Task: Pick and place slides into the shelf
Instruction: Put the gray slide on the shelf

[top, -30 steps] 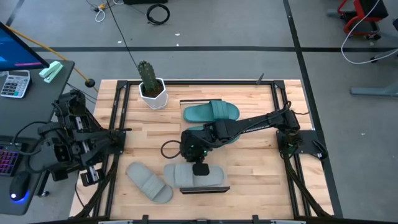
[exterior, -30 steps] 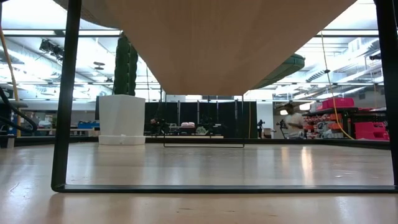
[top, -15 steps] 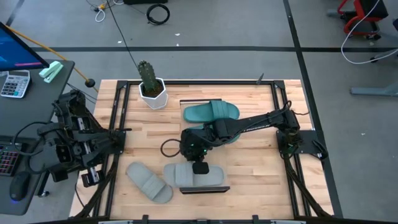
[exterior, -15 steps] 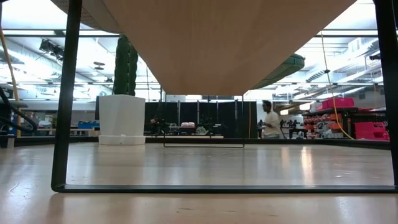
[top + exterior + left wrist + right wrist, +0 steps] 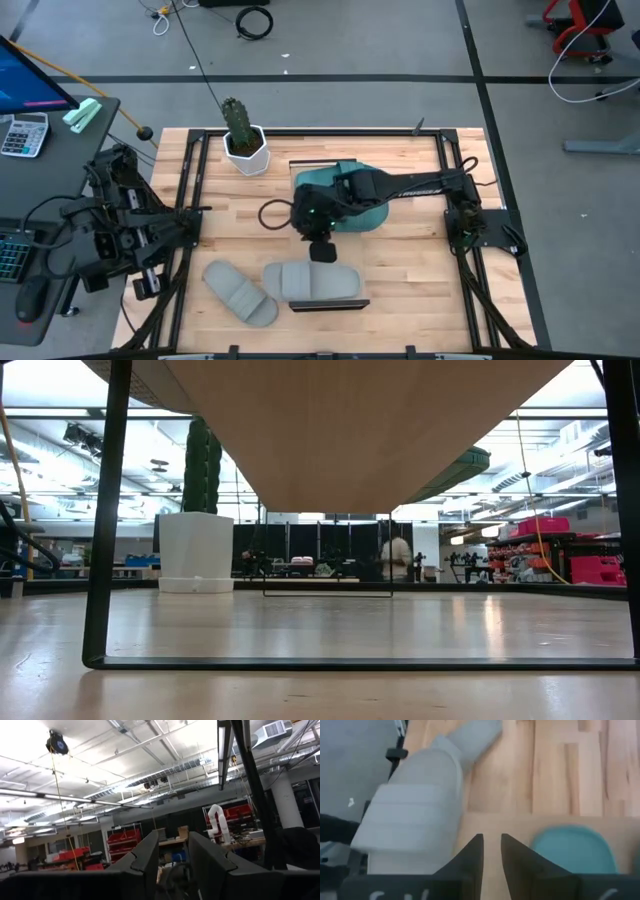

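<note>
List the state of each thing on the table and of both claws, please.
Grey slide: flat on the shelf's near end, released.
Second grey slide: on the tabletop, off the shelf, lying askew.
Teal slide: on the shelf, partly hidden under the right arm.
Shelf: raised above the table on its black legs.
Cactus pot: upright.
Right claw: open, empty, above the shelf.
Left claw: open, empty, at the table's left side.
</note>
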`<action>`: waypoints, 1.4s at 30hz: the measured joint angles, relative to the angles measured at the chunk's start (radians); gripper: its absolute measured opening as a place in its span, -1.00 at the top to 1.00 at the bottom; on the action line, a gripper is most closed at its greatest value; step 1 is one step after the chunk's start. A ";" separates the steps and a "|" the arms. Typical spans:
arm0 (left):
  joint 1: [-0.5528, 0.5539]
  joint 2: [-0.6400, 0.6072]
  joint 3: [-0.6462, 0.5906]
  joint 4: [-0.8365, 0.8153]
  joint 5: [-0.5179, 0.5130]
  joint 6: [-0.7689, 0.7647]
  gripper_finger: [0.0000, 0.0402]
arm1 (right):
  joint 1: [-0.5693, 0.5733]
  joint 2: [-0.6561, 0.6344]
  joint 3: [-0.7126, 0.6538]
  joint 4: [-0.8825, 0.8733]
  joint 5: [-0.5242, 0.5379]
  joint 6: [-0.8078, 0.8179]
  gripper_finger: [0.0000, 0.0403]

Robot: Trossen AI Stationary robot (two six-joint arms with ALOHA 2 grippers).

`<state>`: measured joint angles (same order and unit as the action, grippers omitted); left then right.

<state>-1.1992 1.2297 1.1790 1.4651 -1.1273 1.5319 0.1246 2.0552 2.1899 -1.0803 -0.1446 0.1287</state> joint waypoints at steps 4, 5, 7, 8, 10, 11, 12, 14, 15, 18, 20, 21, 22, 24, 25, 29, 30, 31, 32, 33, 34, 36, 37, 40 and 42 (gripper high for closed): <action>0.000 0.000 0.000 0.000 -0.025 -0.009 0.41 | 0.004 -0.007 0.039 -0.136 0.014 -0.002 0.63; 0.000 0.000 0.000 0.000 -0.030 -0.021 0.40 | 0.006 -0.010 0.042 -0.166 0.024 -0.002 0.63; 0.000 0.000 0.000 0.000 -0.044 -0.049 0.39 | 0.015 -0.030 0.042 -0.200 0.036 -0.007 0.63; 0.000 0.000 0.000 0.000 -0.050 -0.060 0.39 | 0.021 -0.039 0.042 -0.218 0.054 -0.011 0.63; 0.000 0.000 -0.008 0.002 -0.057 -0.091 0.39 | 0.036 -0.065 0.041 -0.250 0.085 -0.016 0.63; 0.000 0.001 -0.008 -0.002 -0.066 -0.107 0.39 | 0.041 -0.076 0.041 -0.258 0.099 -0.016 0.63; 0.000 0.001 -0.008 -0.002 -0.070 -0.115 0.39 | 0.047 -0.088 0.040 -0.264 0.110 -0.016 0.63; 0.000 0.001 -0.008 -0.001 -0.072 -0.146 0.39 | 0.054 -0.112 0.040 -0.269 0.131 0.003 0.63; 0.000 0.001 -0.008 0.000 -0.073 -0.165 0.39 | 0.054 -0.125 0.040 -0.264 0.140 0.010 0.63; 0.000 0.000 -0.004 -0.010 -0.054 -0.226 0.40 | 0.052 -0.163 0.040 -0.258 0.176 0.027 0.64; 0.000 -0.004 0.011 -0.083 -0.029 -0.279 0.42 | 0.045 -0.179 0.040 -0.256 0.196 0.028 0.64; 0.000 -0.011 0.022 -0.159 -0.025 -0.320 0.43 | 0.040 -0.184 0.040 -0.255 0.200 0.028 0.64; 0.002 -0.019 0.038 -0.259 -0.011 -0.377 0.44 | 0.034 -0.187 0.040 -0.254 0.199 0.028 0.64; 0.021 -0.039 0.084 -0.523 0.048 -0.526 0.48 | 0.025 -0.192 0.040 -0.253 0.198 0.028 0.63; 0.038 -0.048 0.118 -0.679 0.096 -0.615 0.49 | 0.020 -0.194 0.040 -0.253 0.194 0.028 0.63; 0.147 -0.060 0.277 -1.179 0.212 -0.951 0.58 | 0.014 -0.195 0.040 -0.248 0.173 0.025 0.63; 0.179 -0.060 0.312 -1.274 0.221 -1.033 0.60 | 0.015 -0.195 0.040 -0.247 0.172 0.021 0.63; 0.213 -0.060 0.345 -1.373 0.238 -1.116 0.62 | 0.017 -0.195 0.040 -0.248 0.170 0.013 0.63; 0.252 -0.061 0.372 -1.459 0.276 -1.200 0.64 | 0.019 -0.195 0.040 -0.250 0.169 0.009 0.63; 0.298 -0.060 0.393 -1.533 0.327 -1.281 0.66 | 0.021 -0.196 0.040 -0.254 0.169 0.008 0.63; 0.347 -0.060 0.409 -1.604 0.387 -1.364 0.68 | 0.023 -0.198 0.039 -0.263 0.168 0.007 0.63; 0.437 -0.058 0.423 -1.714 0.498 -1.531 0.70 | 0.023 -0.207 0.039 -0.286 0.168 0.006 0.63; 0.474 -0.058 0.428 -1.772 0.539 -1.610 0.71 | 0.024 -0.214 0.039 -0.299 0.168 0.006 0.63; 0.556 -0.058 0.438 -1.927 0.604 -1.800 0.72 | 0.033 -0.236 0.039 -0.348 0.171 0.007 0.63; 0.603 -0.058 0.438 -2.033 0.664 -1.916 0.72 | 0.040 -0.256 0.039 -0.365 0.170 0.008 0.63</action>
<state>-0.5963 1.1721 1.6165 -0.5681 -0.4632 -0.3841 0.1647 1.7988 2.2284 -1.4449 0.0253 0.1371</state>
